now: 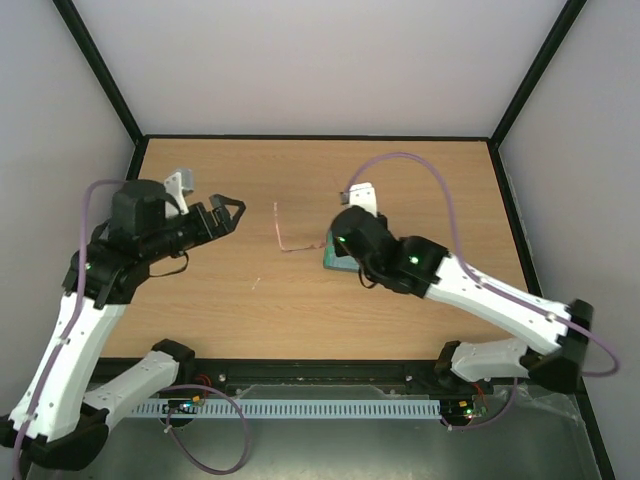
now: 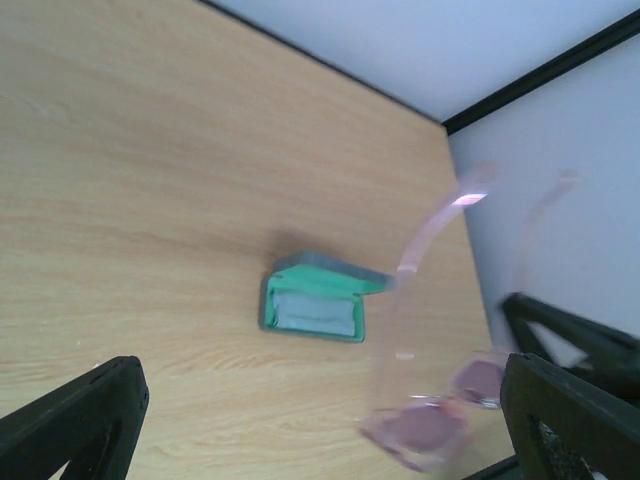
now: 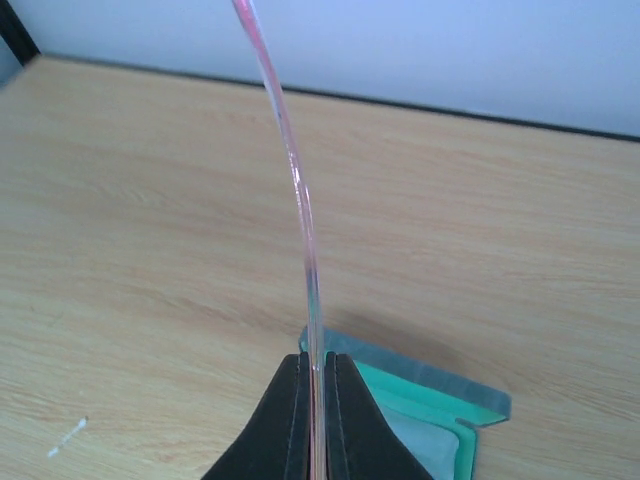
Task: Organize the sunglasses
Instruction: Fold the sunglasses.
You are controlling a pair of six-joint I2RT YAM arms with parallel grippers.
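Observation:
The sunglasses (image 1: 280, 228) have thin pink arms and pinkish-purple lenses. My right gripper (image 1: 338, 243) is shut on one slim arm, which runs up from between the closed fingers in the right wrist view (image 3: 300, 200). The blue-grey case (image 1: 330, 257) lies open on the table just under that gripper, showing its green lining. A light blue cloth (image 2: 312, 312) lies inside it. In the left wrist view the sunglasses (image 2: 425, 430) appear blurred, right of the case (image 2: 275, 300). My left gripper (image 1: 226, 214) is open and empty, left of the glasses.
A small white speck (image 1: 255, 283) lies on the wooden table (image 1: 420, 180) near the front middle. White walls with black frame posts (image 1: 100, 70) close in the back and both sides. The right arm's purple cable (image 1: 420, 165) loops above the table.

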